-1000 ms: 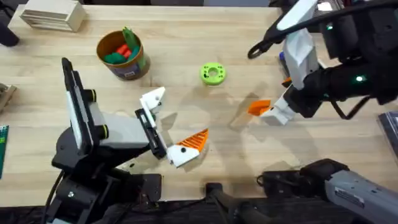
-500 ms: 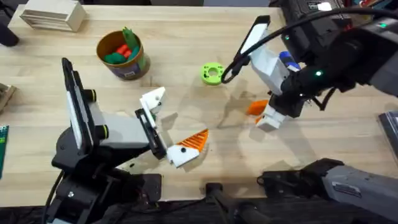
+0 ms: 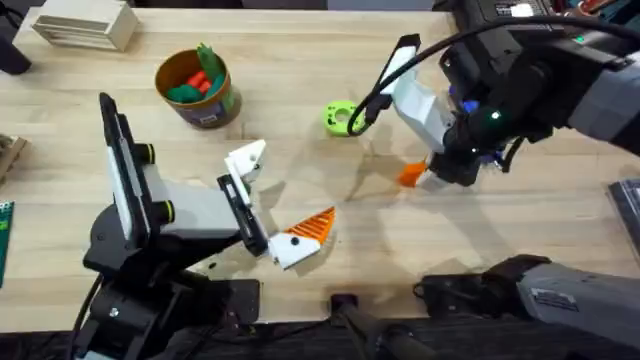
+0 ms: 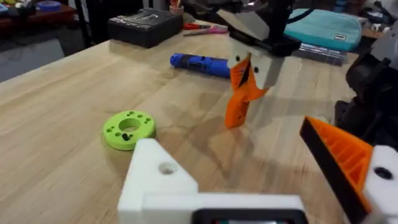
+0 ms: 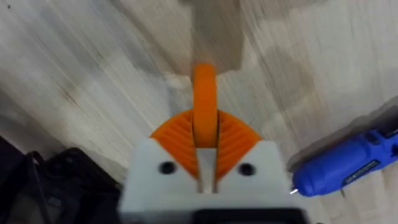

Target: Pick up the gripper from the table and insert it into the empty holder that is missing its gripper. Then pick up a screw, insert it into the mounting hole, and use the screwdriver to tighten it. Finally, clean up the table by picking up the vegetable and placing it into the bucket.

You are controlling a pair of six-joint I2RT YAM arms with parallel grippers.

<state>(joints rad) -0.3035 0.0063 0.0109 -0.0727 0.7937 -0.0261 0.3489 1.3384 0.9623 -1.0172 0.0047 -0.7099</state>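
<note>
My right gripper (image 3: 424, 177) is shut on the small orange gripper (image 3: 411, 174), holding it just above the table right of centre. In the right wrist view the ribbed pads (image 5: 233, 140) clamp the orange gripper (image 5: 204, 99). The left wrist view shows the orange gripper (image 4: 239, 99) hanging point down from the right gripper (image 4: 250, 67). My left gripper (image 3: 275, 200) stands open. One of its fingers is the plain white holder (image 3: 245, 160) (image 4: 158, 180), the other is orange-tipped (image 3: 305, 232). The blue screwdriver (image 4: 200, 63) (image 5: 345, 165) lies beyond the right gripper. The bucket (image 3: 205, 108) holds a dark green vegetable (image 3: 185, 93) beside orange-red ones. The screw is in the lime-green ring disc.
A lime-green ring disc (image 3: 342, 118) (image 4: 129, 129) lies between the bucket and the right arm. A wooden block (image 3: 85, 25) sits at the far left corner. A black case (image 4: 144, 26) and a teal pouch (image 4: 323, 28) lie past the screwdriver.
The right arm has swung left over the table and turned its wrist, closing on the orange gripper, which is still near the same spot. The left arm has not moved.
</note>
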